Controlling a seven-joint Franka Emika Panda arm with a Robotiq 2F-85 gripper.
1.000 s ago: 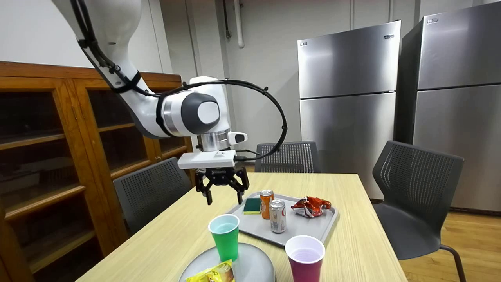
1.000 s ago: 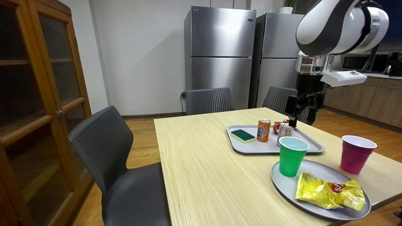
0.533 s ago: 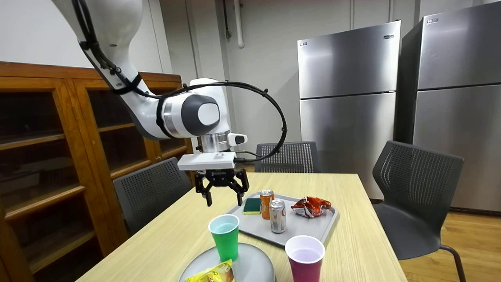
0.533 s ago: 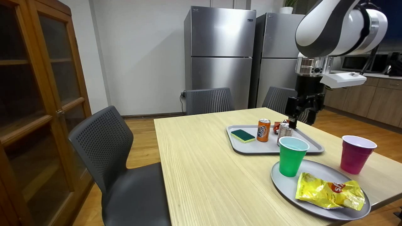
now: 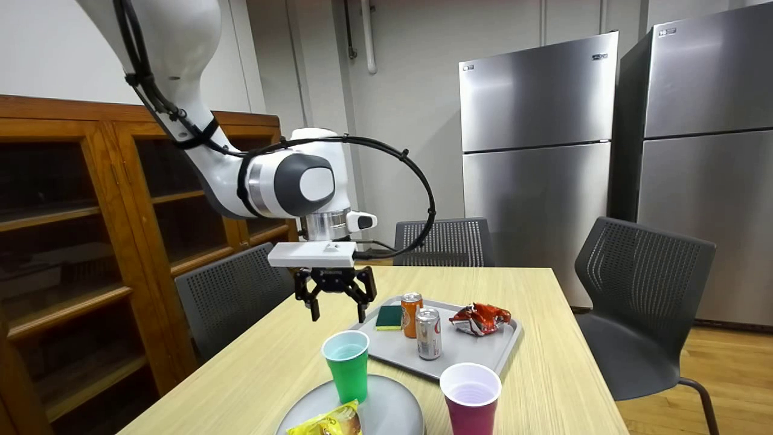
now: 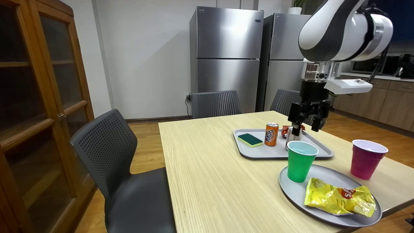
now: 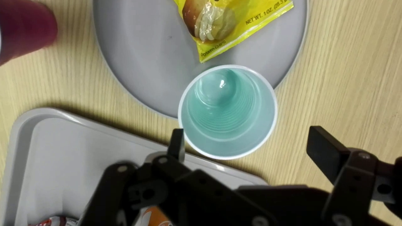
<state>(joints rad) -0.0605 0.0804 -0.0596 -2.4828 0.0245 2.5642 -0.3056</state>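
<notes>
In an exterior view, left to right: the gripper hangs with fingers spread wide, holding nothing, near but clear of the green cup. The cup stands upright on the gray plate; rightward, orange can, silver can and red bag occupy the tray.

I am watching the black gripper hanging above the table, its jaws standing wide apart. Near me, a green cup is standing on a gray plate. Farther right, an orange can is sitting on a tray.
</notes>
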